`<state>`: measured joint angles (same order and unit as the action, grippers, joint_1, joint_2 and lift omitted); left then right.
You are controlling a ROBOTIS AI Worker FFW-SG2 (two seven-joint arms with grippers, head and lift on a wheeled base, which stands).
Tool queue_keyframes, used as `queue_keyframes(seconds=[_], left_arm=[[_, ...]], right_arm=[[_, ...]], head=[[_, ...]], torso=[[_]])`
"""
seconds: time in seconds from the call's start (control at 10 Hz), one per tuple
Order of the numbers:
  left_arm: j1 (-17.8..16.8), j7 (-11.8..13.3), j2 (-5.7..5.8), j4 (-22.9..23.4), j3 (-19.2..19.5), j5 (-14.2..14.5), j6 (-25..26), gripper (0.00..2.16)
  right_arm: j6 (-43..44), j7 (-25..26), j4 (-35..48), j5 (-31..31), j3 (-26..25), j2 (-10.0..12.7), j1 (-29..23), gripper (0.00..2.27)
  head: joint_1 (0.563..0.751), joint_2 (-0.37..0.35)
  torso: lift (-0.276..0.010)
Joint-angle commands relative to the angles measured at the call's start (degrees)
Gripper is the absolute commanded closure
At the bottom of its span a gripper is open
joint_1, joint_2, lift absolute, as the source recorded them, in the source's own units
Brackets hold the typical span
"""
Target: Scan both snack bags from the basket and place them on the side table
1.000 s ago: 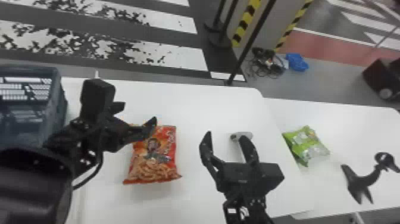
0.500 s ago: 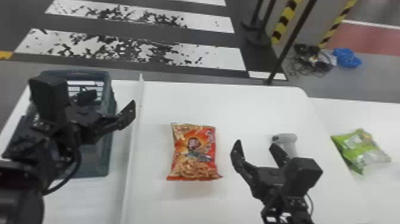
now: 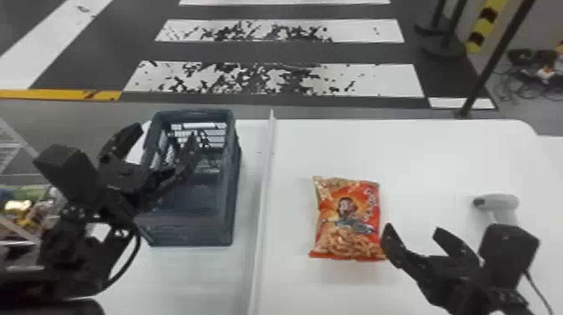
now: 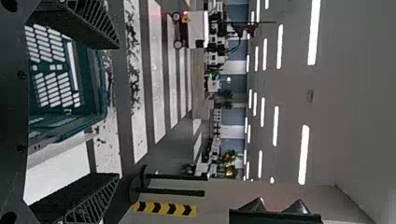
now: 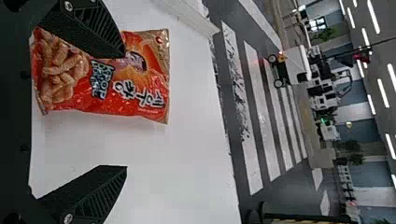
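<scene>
The orange-red snack bag [image 3: 347,222] lies flat on the white table, right of a raised divider. Just off its lower right edge is my right gripper [image 3: 414,231], fingers apart. From the right wrist, the bag [image 5: 140,95] appears partly behind one finger of that gripper [image 5: 124,110], with nothing held. My left gripper [image 3: 164,138] is over the left part of the dark basket [image 3: 192,230], open and holding nothing. In the left wrist view, the basket's rim [image 4: 100,84] lies beyond the spread fingers of this gripper [image 4: 116,111]. A light grey scanner [image 3: 500,203] rests behind the right gripper.
The long white divider [image 3: 262,188] stands between basket and bag. A wire rack with colourful items [image 3: 27,205] is at the far left, beside the left arm. Beyond the table's back edge, a dark pole [image 3: 494,63] rises at the right.
The head view has turned left. My left gripper has moved left, from the basket's right side to over it. My right gripper has come left, closer to the orange-red bag.
</scene>
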<state>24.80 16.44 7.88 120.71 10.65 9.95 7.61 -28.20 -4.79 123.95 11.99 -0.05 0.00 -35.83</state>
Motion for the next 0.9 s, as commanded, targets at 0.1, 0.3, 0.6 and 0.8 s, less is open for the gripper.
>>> queue_keyframes(seconds=[0.1, 0.3, 0.6, 0.8], left_arm=[[3.2, 0.6, -0.15, -2.2, 1.8, 0.1, -13.8, 0.00], [4.8, 0.9, -0.41, -2.5, 2.7, 0.5, -14.9, 0.00], [5.5, 1.2, -0.59, -3.7, 2.7, 0.5, -14.9, 0.00], [5.9, 1.3, -0.59, -4.1, 2.7, 0.5, -14.9, 0.00]], right_arm=[[-17.8, -5.1, 0.3, 7.8, -4.0, 0.1, 3.8, 0.09], [-25.2, -7.4, -0.7, 10.1, -5.8, 0.1, 6.5, 0.09], [-33.3, -9.6, -5.3, 14.6, -8.4, 0.1, 11.2, 0.09], [-35.4, -9.9, -8.9, 15.8, -9.0, 0.1, 14.3, 0.09]], head=[[0.695, 0.144], [0.695, 0.181], [0.695, 0.224], [0.695, 0.231]], torso=[[-0.075], [-0.075], [-0.075], [-0.075]])
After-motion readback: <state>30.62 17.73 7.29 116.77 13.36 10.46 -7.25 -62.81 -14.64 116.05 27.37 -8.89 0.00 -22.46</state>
